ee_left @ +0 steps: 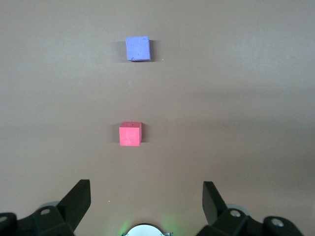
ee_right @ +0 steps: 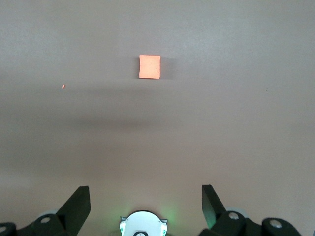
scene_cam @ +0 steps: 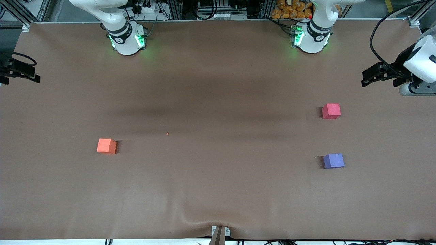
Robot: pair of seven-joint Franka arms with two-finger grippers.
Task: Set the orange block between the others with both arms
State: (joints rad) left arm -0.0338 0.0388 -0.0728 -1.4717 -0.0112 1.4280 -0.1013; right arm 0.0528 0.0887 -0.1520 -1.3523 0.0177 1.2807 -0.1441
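and here we are with nothing picked up yet: the orange block [scene_cam: 106, 146] sits alone on the table [scene_cam: 218, 190] toward the right arm's end, well apart from the other two cubes. the pinkish-red cube [scene_cam: 331, 111] and the purple-blue cube [scene_cam: 333, 161] wait toward the left arm's end, purple-blue nearer the front camera, with a bare gap between them, and that gap is where we judge the orange one must go. the right gripper [ee_right: 145, 196] hangs high over the table by its own base, fingers spread wide and empty, orange block in its wrist view. the left gripper [ee_left: 146, 196] does the same over its base, jaws wide, holding nothing, both target cubes lined up ahead. we reckon the split makes sense: each arm faces what lies on its own end, so a handover mid-table looks likely. a tiny orange speck [scene_cam: 167, 133] lies on the table too
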